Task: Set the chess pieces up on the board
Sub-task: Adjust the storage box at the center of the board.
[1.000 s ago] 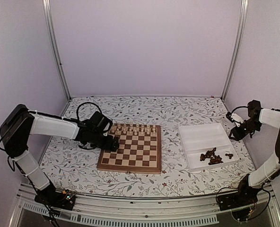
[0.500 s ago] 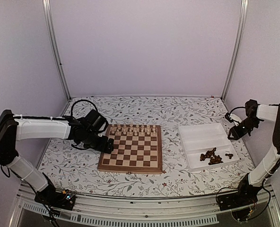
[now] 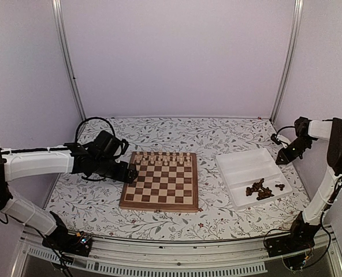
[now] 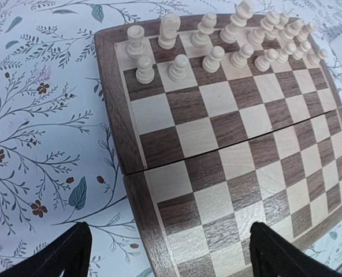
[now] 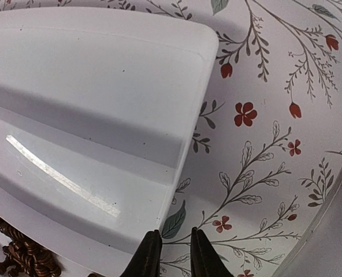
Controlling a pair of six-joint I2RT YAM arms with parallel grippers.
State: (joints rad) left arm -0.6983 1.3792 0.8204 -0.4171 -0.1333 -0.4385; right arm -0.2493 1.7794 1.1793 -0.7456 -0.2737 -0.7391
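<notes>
Our dark pieces [image 3: 260, 191] sit in the tray [image 3: 243, 163], near-left of our right hand [image 5: 170, 251], which is nearly pressed together and empty; left hand [image 4: 171, 254] spread.

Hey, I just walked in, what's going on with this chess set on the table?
Two robot arms are setting up a chess set; neither holds anything. The left gripper hovers wide open at the left edge of the board; pale pieces fill its two far rows. The dark chess pieces lie heaped in the white tray, none on the board yet. The right gripper, fingers nearly together, hangs by the tray's far right corner.
</notes>
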